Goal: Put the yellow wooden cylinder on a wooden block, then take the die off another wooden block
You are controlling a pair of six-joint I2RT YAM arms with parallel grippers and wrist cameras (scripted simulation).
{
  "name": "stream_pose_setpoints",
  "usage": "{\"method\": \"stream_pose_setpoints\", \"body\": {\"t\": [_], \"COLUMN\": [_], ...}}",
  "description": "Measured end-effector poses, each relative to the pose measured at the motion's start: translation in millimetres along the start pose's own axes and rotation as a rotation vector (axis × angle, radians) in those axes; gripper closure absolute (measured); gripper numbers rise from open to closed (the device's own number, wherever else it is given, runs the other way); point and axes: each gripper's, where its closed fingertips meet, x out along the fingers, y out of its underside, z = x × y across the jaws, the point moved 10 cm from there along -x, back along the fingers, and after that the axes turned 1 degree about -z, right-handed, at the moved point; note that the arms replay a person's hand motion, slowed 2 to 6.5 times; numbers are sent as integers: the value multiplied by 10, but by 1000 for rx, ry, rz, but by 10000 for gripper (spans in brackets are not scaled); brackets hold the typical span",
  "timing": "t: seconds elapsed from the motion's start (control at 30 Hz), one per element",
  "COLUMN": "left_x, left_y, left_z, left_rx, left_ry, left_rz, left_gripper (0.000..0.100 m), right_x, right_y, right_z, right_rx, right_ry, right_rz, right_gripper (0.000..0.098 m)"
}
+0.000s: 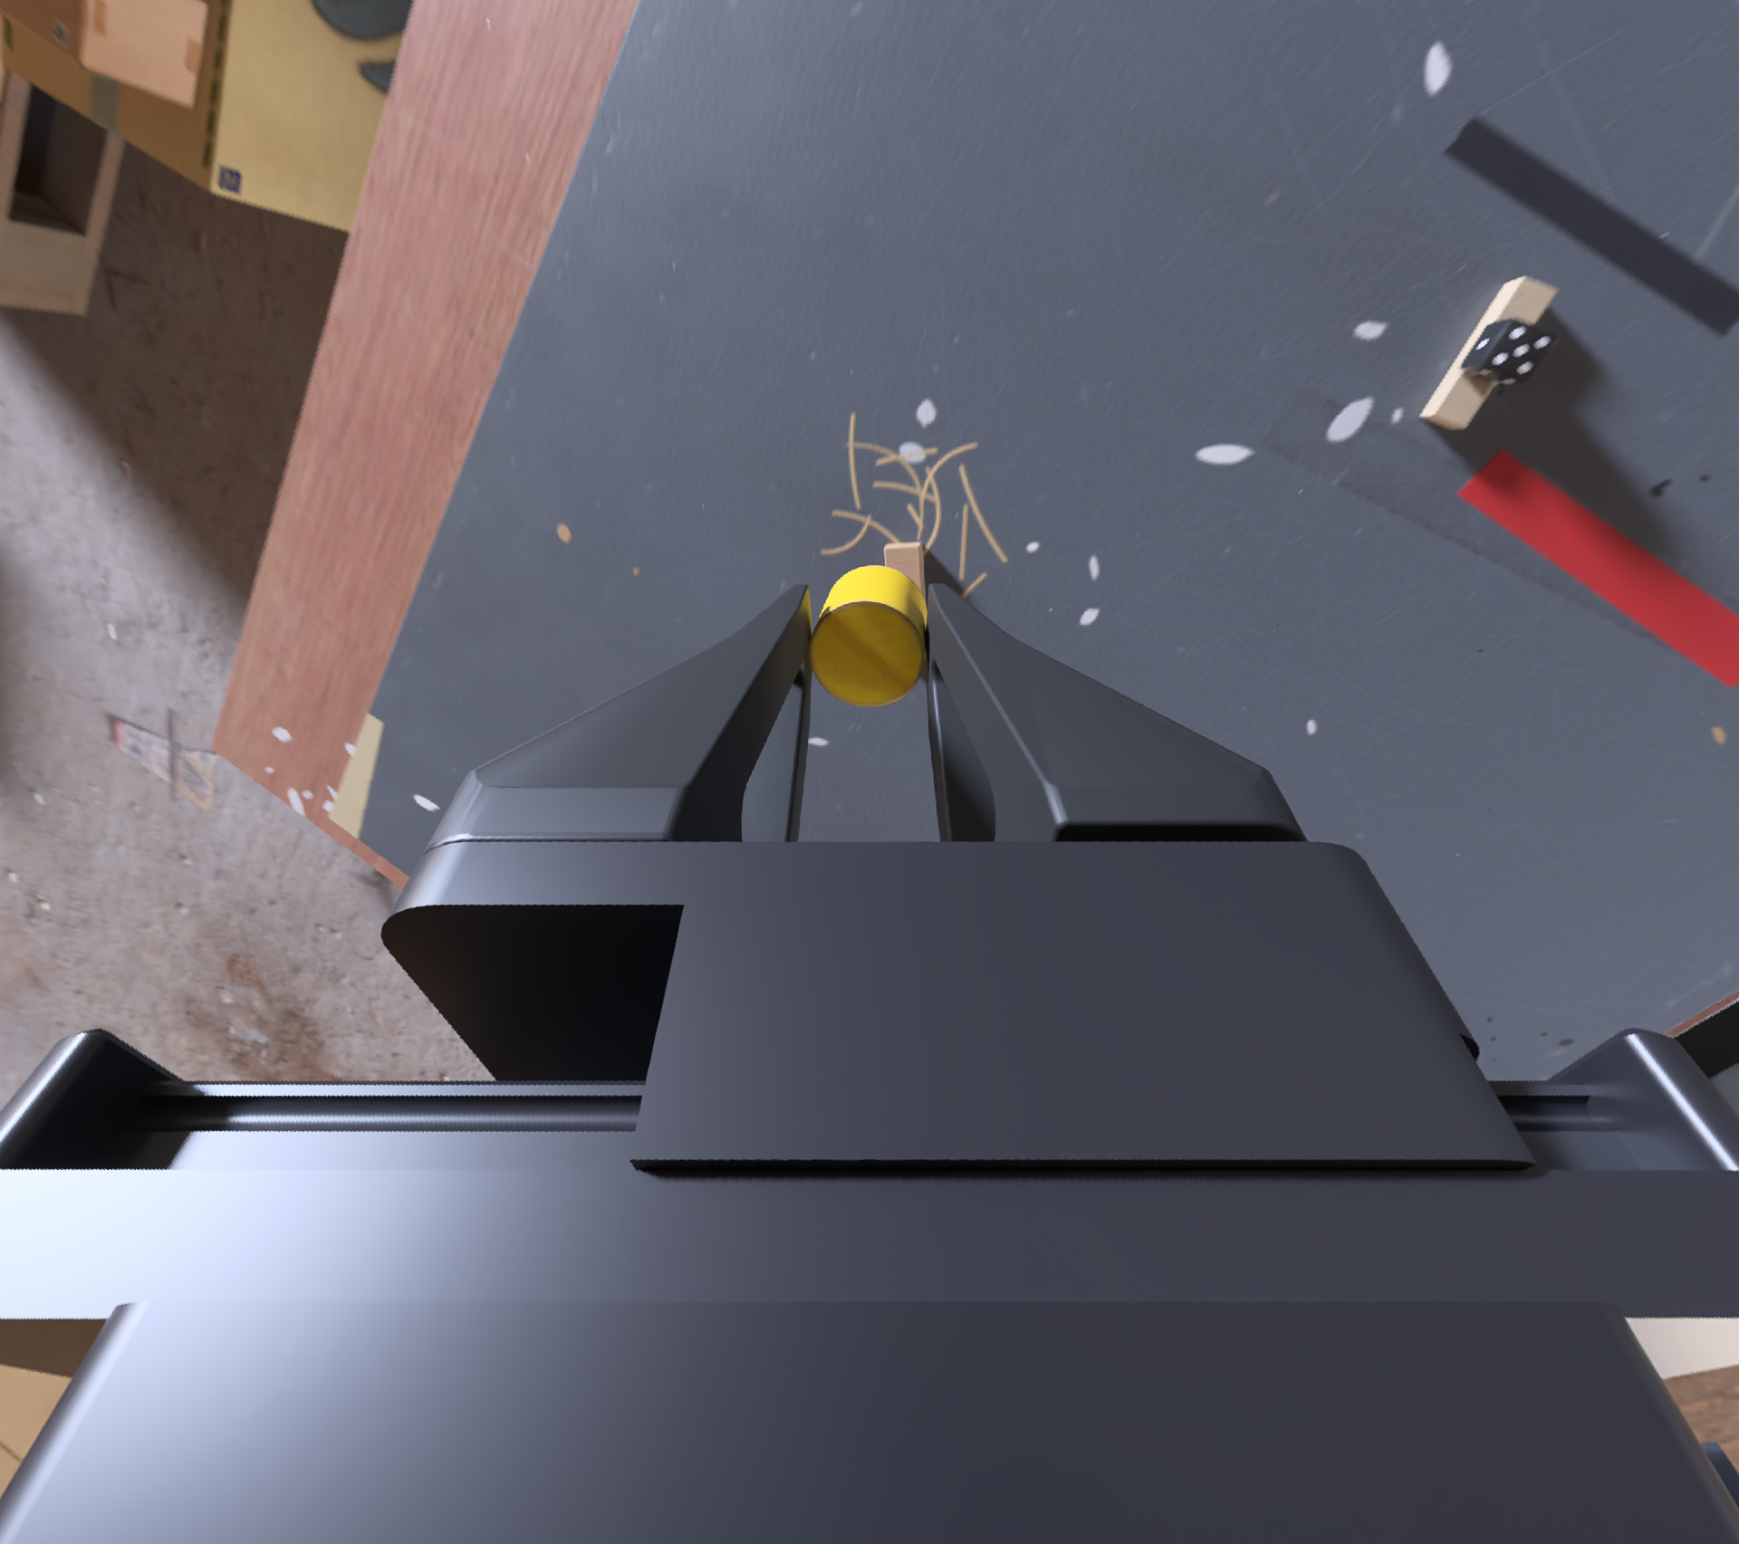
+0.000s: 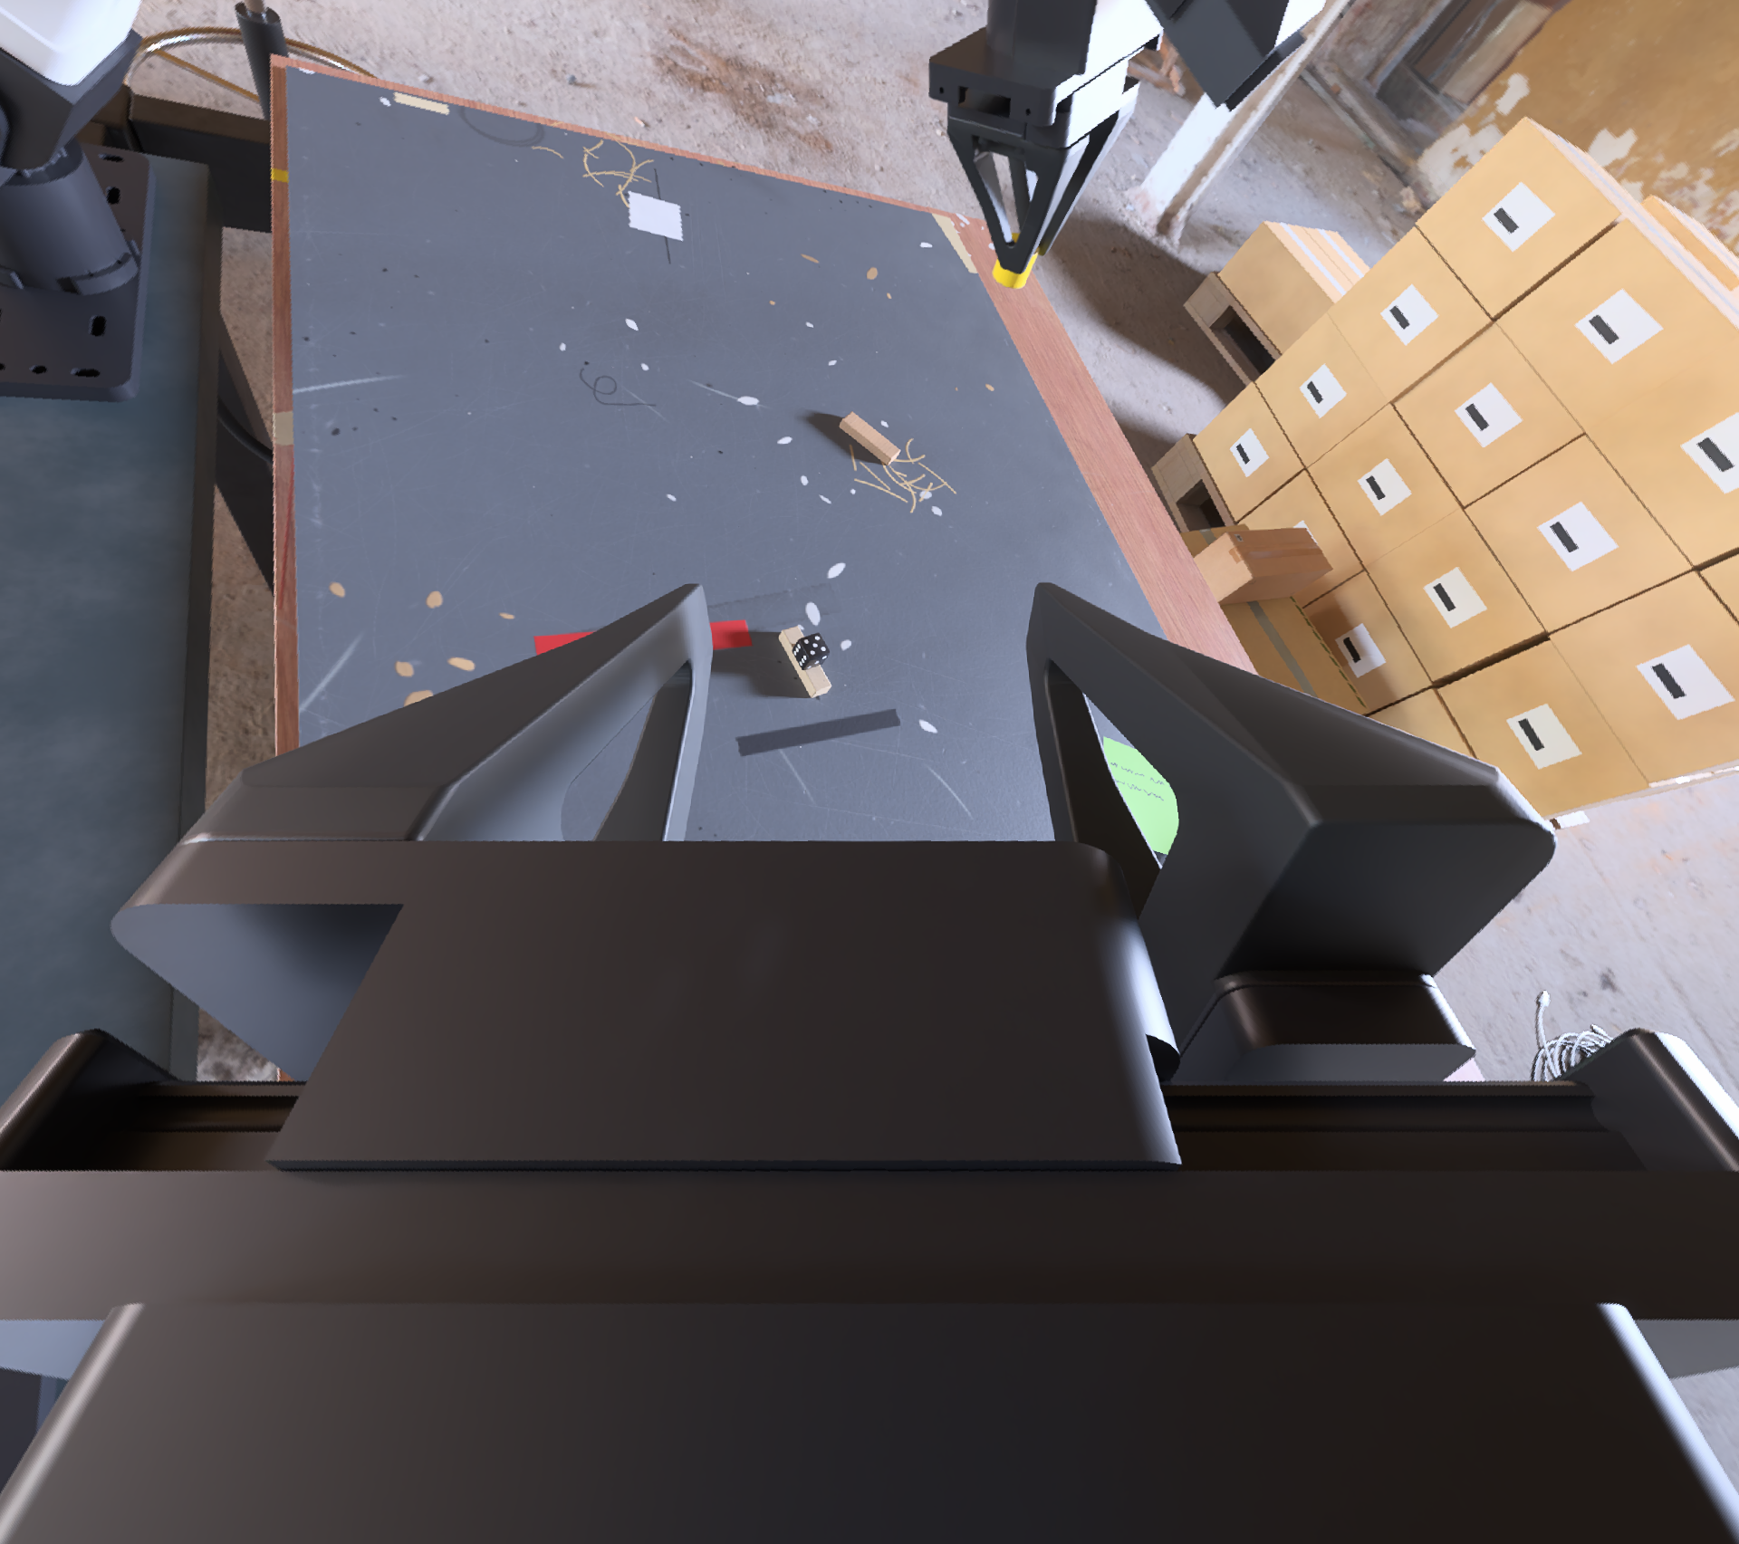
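My left gripper (image 1: pixel 868 638) is shut on the yellow wooden cylinder (image 1: pixel 866 638) and holds it high above the grey table. A bare wooden block (image 1: pixel 901 558) peeks out just behind the cylinder. In the right wrist view this block (image 2: pixel 870 436) lies flat mid-table, and the left gripper (image 2: pixel 1016 257) hangs above with the cylinder (image 2: pixel 1014 273) at its tips. A black die (image 1: pixel 1510 353) sits on a second wooden block (image 1: pixel 1473 370) at the right. My right gripper (image 2: pixel 866 614) is open and empty, above the die (image 2: pixel 809 650) and its block (image 2: pixel 807 678).
Red tape (image 1: pixel 1600 558) and black tape (image 1: pixel 1590 219) lie flat near the die's block. A green note (image 2: pixel 1143 793) lies by the right finger. The table's wooden edge (image 1: pixel 452 229) runs at the left. Stacked cardboard boxes (image 2: pixel 1506 511) stand off the table.
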Motion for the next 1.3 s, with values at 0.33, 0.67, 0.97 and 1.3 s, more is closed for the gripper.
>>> {"method": "stream_pose_setpoints", "body": {"t": [0.33, 0.67, 0.97, 1.3], "left_x": [502, 897, 1216, 1381], "left_y": [548, 672, 714, 738], "left_z": [154, 147, 126, 113], "left_rx": [-98, -111, -107, -111], "left_ry": [44, 78, 115, 150], "left_rz": [87, 129, 203, 227], "left_gripper": [795, 795, 795, 795], "right_x": [65, 194, 334, 518], "right_y": [-41, 17, 141, 362], "right_z": [53, 48, -21, -216], "right_rx": [-12, -12, -5, 35], "right_ry": [-28, -36, 16, 216], "right_rz": [-5, 32, 100, 243], "right_gripper": [404, 400, 395, 395]}}
